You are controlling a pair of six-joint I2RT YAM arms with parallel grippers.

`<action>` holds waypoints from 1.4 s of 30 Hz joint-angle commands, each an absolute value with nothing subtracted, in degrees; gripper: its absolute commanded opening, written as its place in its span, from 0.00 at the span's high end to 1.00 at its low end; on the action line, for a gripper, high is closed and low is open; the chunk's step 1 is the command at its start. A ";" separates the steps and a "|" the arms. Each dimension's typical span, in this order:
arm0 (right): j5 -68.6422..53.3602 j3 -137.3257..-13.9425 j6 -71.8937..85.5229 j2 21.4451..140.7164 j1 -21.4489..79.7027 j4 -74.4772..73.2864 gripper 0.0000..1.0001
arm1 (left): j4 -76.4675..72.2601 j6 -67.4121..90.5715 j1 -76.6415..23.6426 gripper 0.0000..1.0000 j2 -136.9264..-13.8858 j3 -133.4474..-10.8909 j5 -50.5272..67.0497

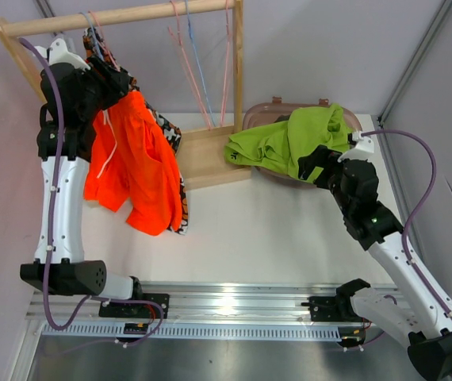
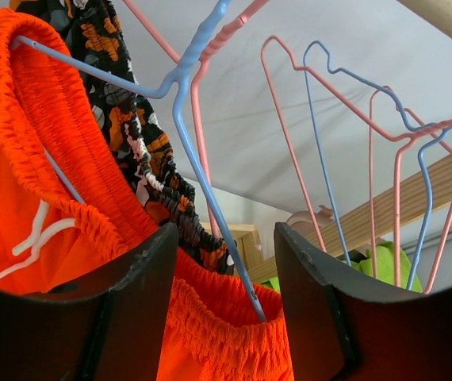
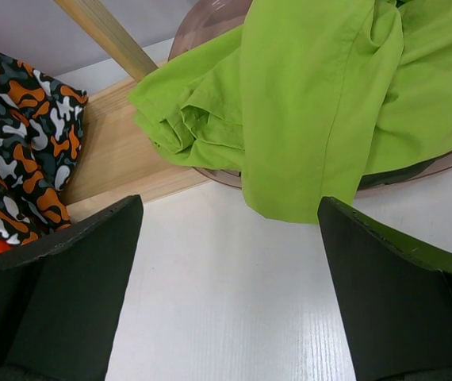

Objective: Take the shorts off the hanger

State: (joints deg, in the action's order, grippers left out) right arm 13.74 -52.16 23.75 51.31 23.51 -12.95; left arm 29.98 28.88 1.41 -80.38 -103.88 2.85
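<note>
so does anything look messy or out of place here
The lime green shorts hang half out of the brown tub, draped over its rim onto the table and the rack's wooden base. Nothing else stands out.

A wooden rack (image 1: 207,155) stands beside a brownish basin (image 1: 254,114) on the white table (image 1: 273,230).

table (image 1: 273,230): white | on it: wooden rack base (image 1: 210,155); brown-tinted basin (image 1: 256,111)
</note>
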 commanded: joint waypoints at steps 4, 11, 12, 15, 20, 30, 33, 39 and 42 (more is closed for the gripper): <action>14.41 -50.98 23.82 51.15 23.73 -11.25 0.01 | 26.02 30.76 2.02 0.56 -80.59 -104.06 4.22; 14.68 -50.19 23.91 50.80 23.73 -11.16 0.01 | 26.19 31.11 2.11 0.92 -81.47 -105.81 4.57; 14.68 -50.10 23.91 50.80 23.73 -11.25 0.01 | 26.37 31.11 2.11 0.97 -81.56 -105.99 4.74; 14.68 -50.01 23.99 50.80 23.73 -11.08 0.00 | 26.63 31.20 2.28 1.00 -81.91 -106.61 5.18; 14.15 -50.01 24.26 50.63 23.82 -10.90 0.00 | 27.68 30.94 2.37 1.00 -82.18 -108.36 5.62; 11.43 -56.77 20.84 50.36 30.05 -7.56 0.01 | 37.61 30.50 2.37 1.00 -84.99 -127.61 7.73; 10.02 -60.81 19.69 51.41 34.62 -6.07 0.01 | 38.58 31.20 2.37 1.00 -84.82 -131.22 8.52; 6.94 -69.78 17.32 58.60 47.00 -1.86 0.01 | 37.27 32.69 2.37 1.00 -82.18 -130.70 10.02; 7.03 -74.85 15.38 62.91 54.65 1.21 0.01 | 37.09 33.31 2.37 1.00 -81.57 -130.69 10.20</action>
State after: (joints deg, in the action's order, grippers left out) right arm 8.58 -69.87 18.31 59.31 49.47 -3.92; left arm 41.93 31.48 2.07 -83.94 -128.40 7.73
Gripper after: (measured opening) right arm 0.993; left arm 0.011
